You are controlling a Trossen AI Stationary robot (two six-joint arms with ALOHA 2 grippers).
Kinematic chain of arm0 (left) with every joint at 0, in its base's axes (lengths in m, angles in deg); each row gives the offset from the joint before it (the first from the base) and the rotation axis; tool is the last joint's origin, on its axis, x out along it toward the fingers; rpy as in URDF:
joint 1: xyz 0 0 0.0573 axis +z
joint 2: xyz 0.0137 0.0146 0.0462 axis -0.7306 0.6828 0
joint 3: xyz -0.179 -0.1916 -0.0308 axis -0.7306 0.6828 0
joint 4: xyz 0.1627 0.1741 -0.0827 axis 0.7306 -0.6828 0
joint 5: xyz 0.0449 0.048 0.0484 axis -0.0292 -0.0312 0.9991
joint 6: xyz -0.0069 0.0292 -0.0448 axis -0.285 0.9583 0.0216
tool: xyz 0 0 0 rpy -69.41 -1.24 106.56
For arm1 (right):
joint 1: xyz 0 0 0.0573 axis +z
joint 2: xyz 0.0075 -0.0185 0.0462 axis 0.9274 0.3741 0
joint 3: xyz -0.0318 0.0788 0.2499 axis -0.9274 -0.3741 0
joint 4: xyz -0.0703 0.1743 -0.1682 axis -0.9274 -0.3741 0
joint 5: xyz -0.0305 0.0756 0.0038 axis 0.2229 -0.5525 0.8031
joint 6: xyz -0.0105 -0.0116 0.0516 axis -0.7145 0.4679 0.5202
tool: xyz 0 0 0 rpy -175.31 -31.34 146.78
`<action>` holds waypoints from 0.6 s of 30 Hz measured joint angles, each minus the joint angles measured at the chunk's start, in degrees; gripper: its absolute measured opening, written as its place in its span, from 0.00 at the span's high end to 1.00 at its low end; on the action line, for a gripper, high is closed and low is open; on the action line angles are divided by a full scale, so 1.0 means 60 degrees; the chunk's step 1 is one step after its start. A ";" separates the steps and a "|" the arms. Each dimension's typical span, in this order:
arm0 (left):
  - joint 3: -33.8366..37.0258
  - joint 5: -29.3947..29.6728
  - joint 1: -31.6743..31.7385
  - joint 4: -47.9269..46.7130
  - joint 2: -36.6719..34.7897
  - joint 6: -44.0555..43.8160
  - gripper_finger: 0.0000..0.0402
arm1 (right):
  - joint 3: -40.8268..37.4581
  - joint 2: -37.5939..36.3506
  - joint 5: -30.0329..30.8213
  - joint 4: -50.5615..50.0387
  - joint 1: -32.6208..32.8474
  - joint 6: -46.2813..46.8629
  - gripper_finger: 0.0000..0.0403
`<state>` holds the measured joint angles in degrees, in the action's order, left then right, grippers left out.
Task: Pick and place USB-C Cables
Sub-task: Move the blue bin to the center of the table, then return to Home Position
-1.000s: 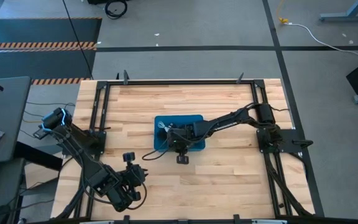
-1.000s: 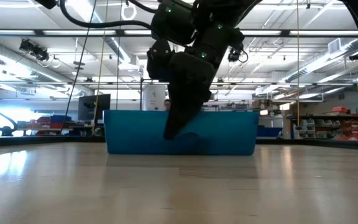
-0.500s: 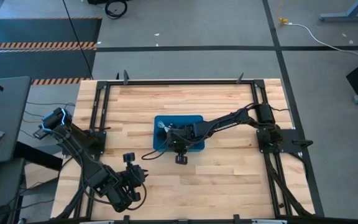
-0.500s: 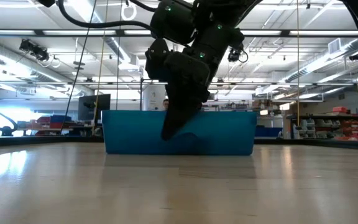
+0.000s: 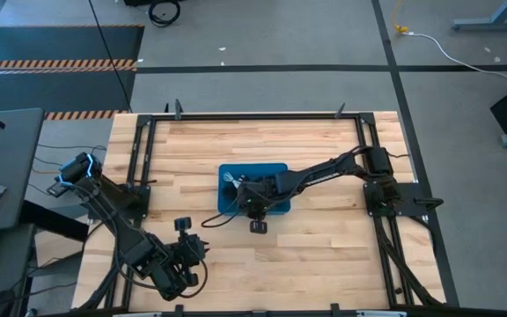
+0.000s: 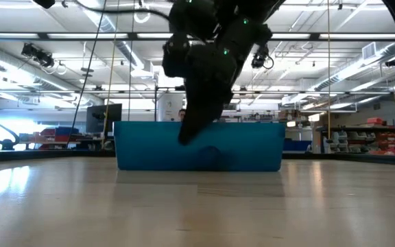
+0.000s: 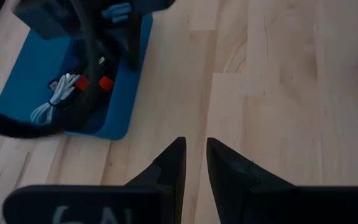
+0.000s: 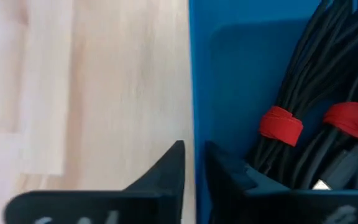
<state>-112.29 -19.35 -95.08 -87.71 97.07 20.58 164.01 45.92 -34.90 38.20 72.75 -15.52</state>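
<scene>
- Since the earlier frames, the right gripper [image 6: 184, 137] has risen slightly at the blue tray [image 5: 275, 169]; in the low view its fingertip now sits higher against the tray's front wall. Tray, table and left arm are unchanged.
- Right gripper state: the right wrist view shows the two dark fingers [image 8: 169, 171] parted by a narrow gap only. Nothing lies between them. The tray's rim runs straight into that gap, one finger over the bare wood and the other over the tray's interior.
- Right gripper position: over the tray's front-left part in the high view [image 5: 246, 190], pointing down, with the right arm reaching in from the table's right side.
- USB-C cables: all lie inside the blue tray. The right wrist view shows a black bundle [image 8: 303, 106] bound with red ties [image 8: 281, 124], just beside the inner finger but not gripped. The left wrist view shows a white bundle [image 7: 55, 99] next to the black one with its red parts [image 7: 106, 82]. How many bundles there are cannot be told.
- Blue tray: rests on the wooden table [image 5: 324, 238], near its centre. A black cable of the right arm trails off the tray's front-left corner onto the wood.
- Left gripper [image 7: 194, 155]: waits near the table's front-left corner, well apart from the tray. Its fingers stand a narrow gap apart, empty, above bare wood, aimed down and rightward.
</scene>
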 joint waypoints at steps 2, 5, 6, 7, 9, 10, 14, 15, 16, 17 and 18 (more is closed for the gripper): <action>0.0000 0.0000 0.0003 0.0024 -0.0002 -0.0004 0.82 | 0.0013 -0.0149 0.0000 0.0079 0.0021 -0.0006 0.79; 0.0000 0.0000 0.0001 0.0044 0.0000 -0.0001 0.82 | 0.0013 -0.0300 0.0004 0.0180 0.0060 -0.0010 0.73; 0.0000 0.0000 0.0000 0.0051 0.0000 -0.0004 0.82 | 0.0013 -0.0356 0.0000 0.0127 0.0075 -0.0016 0.71; 0.0000 0.0000 0.0000 0.0051 0.0000 -0.0004 0.82 | 0.0030 -0.0402 -0.0003 0.0158 0.0096 -0.0046 0.70; 0.0000 0.0000 0.0000 0.0063 0.0000 0.0006 0.82 | 0.0129 -0.0513 -0.0004 -0.0009 0.0126 -0.0178 0.69; 0.0000 -0.0001 0.0000 0.0062 0.0000 0.0067 0.82 | 0.0189 -0.0575 -0.0004 -0.0033 0.0143 -0.0240 0.68; 0.0000 0.0550 0.0007 0.0161 0.0035 0.0305 0.82 | 0.0437 -0.0959 0.0003 -0.0066 0.0260 -0.0508 0.68; 0.0000 0.0947 0.0007 0.0342 0.0083 0.0578 0.82 | 0.0523 -0.1077 -0.0023 -0.0044 0.0286 -0.0505 0.68; 0.0000 0.1396 -0.0021 0.0630 0.0201 0.1009 0.82 | 0.0585 -0.1197 -0.0052 -0.0020 0.0298 -0.0490 0.68; 0.0000 0.1741 -0.0058 0.1046 0.0308 0.1509 0.82 | 0.0636 -0.1310 -0.0122 -0.0039 0.0315 -0.0462 0.68; 0.0000 0.1932 -0.0084 0.1494 0.0403 0.2029 0.82 | 0.0681 -0.1423 -0.0228 -0.0043 0.0325 -0.0455 0.68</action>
<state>-112.29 -7.76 -95.58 -78.75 99.49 32.75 168.10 37.38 -36.27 37.95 74.70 -18.25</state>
